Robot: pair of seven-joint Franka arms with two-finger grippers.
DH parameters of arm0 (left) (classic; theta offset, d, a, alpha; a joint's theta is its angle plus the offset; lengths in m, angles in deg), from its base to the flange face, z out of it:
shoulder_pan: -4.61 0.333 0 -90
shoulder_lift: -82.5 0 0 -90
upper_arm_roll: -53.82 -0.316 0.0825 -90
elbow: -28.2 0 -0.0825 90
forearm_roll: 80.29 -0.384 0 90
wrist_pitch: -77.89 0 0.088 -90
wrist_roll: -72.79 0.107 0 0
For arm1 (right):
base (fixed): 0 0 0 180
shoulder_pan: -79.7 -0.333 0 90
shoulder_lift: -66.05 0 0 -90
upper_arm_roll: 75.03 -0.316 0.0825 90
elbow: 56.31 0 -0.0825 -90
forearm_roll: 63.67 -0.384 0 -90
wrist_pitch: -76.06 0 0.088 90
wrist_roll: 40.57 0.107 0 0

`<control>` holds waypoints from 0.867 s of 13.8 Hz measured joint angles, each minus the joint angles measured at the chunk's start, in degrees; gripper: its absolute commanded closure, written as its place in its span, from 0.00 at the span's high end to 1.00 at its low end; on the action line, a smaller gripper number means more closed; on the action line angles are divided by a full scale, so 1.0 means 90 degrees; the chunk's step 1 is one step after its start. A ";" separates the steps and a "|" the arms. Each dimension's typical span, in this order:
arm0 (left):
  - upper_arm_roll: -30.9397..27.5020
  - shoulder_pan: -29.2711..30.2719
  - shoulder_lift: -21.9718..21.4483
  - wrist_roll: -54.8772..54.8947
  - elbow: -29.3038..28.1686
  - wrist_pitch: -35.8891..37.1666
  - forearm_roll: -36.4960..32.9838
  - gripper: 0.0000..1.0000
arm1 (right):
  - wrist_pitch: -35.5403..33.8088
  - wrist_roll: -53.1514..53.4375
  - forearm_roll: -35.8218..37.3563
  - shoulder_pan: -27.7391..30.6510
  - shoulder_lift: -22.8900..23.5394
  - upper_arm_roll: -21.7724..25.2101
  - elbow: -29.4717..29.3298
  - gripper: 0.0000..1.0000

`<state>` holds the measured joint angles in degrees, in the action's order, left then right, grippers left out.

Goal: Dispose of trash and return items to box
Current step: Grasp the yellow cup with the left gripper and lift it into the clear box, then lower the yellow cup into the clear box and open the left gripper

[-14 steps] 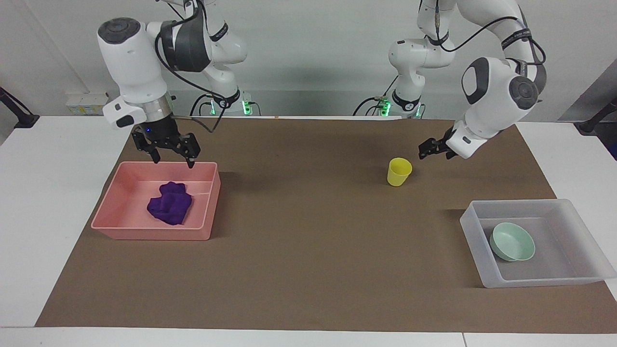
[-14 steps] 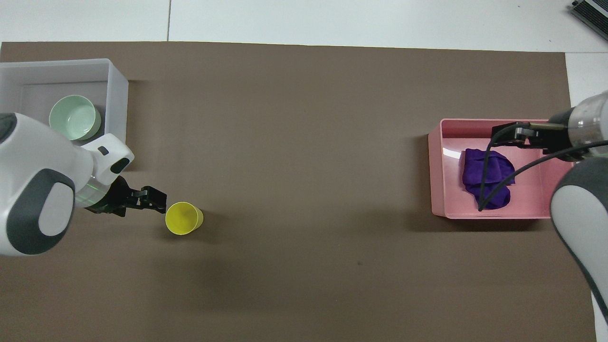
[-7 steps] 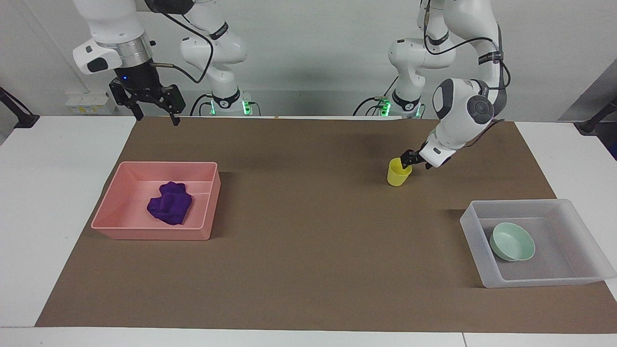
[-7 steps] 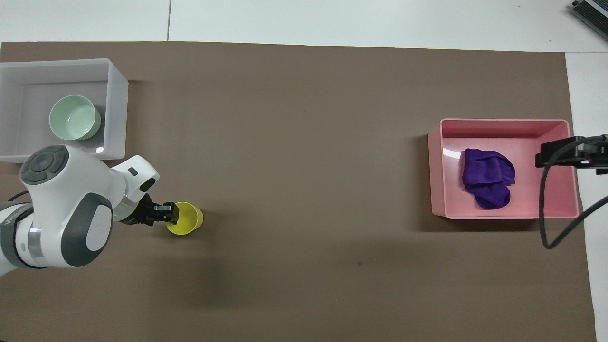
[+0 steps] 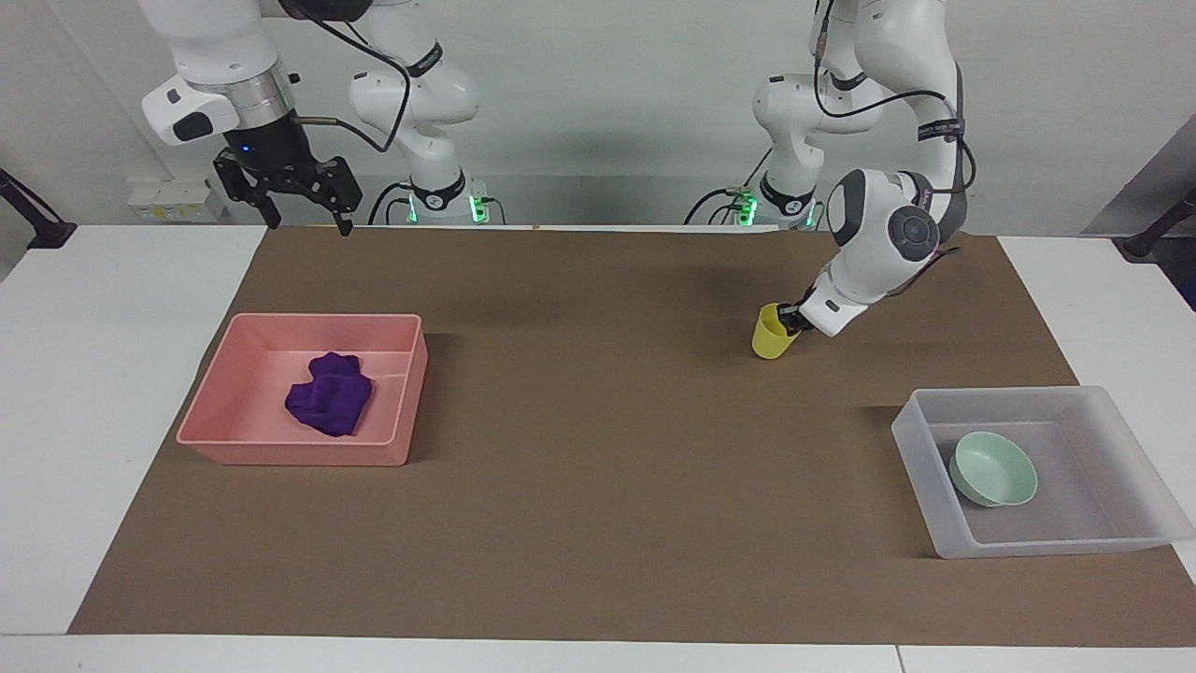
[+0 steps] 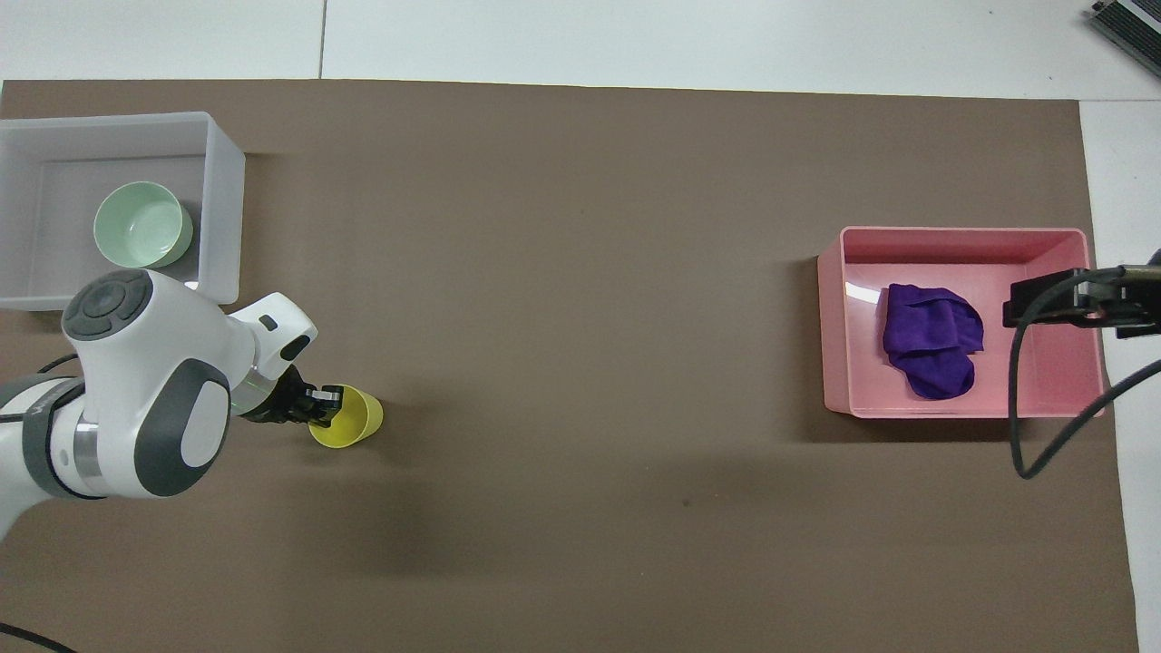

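The yellow cup (image 5: 770, 335) stands on the brown mat, tilted toward the left arm's end of the table. My left gripper (image 5: 792, 320) is shut on its rim, one finger inside; it also shows in the overhead view (image 6: 319, 405) at the cup (image 6: 354, 422). The mint-green bowl (image 5: 993, 469) lies in the translucent box (image 5: 1103, 402). The purple cloth wad (image 5: 327, 397) lies in the pink tray (image 5: 280, 451). My right gripper (image 5: 301, 207) is open and empty, raised high above the pink tray's end nearer the right arm.
The brown mat (image 5: 598, 486) covers most of the white table. In the overhead view the box (image 6: 225, 181) holds the bowl (image 6: 142, 224), and the pink tray (image 6: 833, 317) holds the cloth (image 6: 930, 340). A cable hangs from the right gripper (image 6: 1043, 307).
The left gripper came down onto the cup's rim and the cup tilted toward it. The right gripper rose from high above the pink tray to higher up, still open.
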<state>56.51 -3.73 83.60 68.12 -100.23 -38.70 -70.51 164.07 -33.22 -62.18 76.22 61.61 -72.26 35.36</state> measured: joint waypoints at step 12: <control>-0.0192 0.2417 0.1693 0.0011 0.4762 0.1753 0.0000 0.00 | 0.0016 0.0000 -0.0001 -0.0001 -0.0046 -0.0001 0.0130 1.00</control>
<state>54.78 18.02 98.84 68.22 -57.37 -22.92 -70.50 164.21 -33.22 -62.19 76.21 61.20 -72.27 36.54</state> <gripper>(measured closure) 0.952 0.000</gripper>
